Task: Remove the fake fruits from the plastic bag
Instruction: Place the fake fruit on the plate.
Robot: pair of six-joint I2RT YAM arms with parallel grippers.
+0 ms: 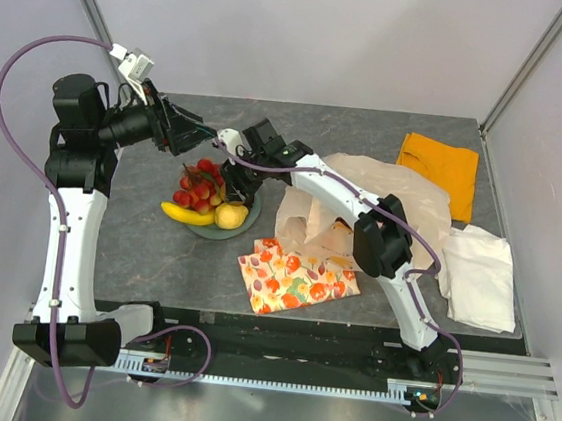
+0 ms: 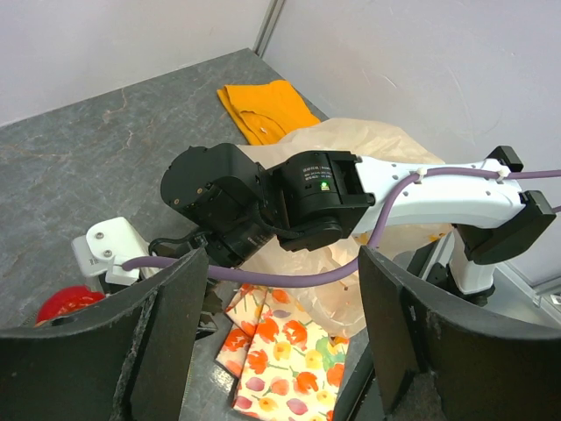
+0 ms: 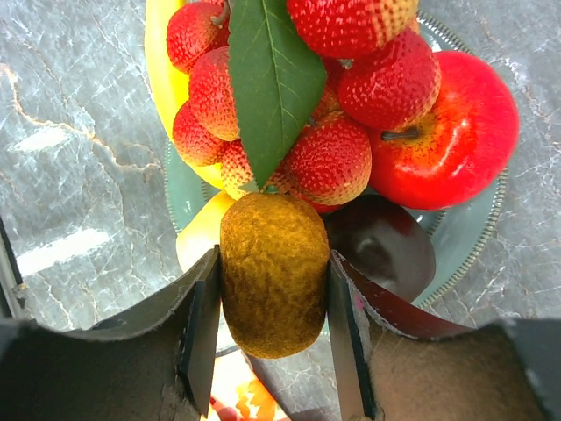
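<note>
- Top view: my right jaws hang over the green plate (image 1: 244, 225) and its pile of fake fruits (image 1: 202, 194). The arm reaches sideways to get there. The plastic bag (image 1: 403, 198) lies just to the right of those jaws, crumpled, thin and cream, with nothing holding it. My left jaws hover just past the plate's far side; I judge they are parked there to stay out of the way.
- Left wrist view: the left jaws stand wide apart with nothing between them. Beyond them I see the right arm's black wrist, the bag's slack, translucent folds (image 2: 368, 149), and a flat flower-printed cloth (image 2: 280, 360) below. A folded orange cloth (image 2: 267, 105) lies far beyond.
- Right wrist view: the right jaws are clamped on a golden-brown fruit (image 3: 273, 263), a pad on each flank. It is oval with a pebbled, dull skin that should give good grip. I judge it is held low for setting down, though I cannot tell if it touches the plate.
- Just past the jaws sits a bumpy red lychee bunch (image 3: 333, 158) with a smooth green leaf (image 3: 272, 79).
- A glossy red apple (image 3: 456, 132) is to its right, the banana (image 3: 159, 53) to its left, and the lemon (image 3: 200, 237) beside the left pad.
- A smooth, dark purple piece (image 3: 381, 246) lies by the right pad.
</note>
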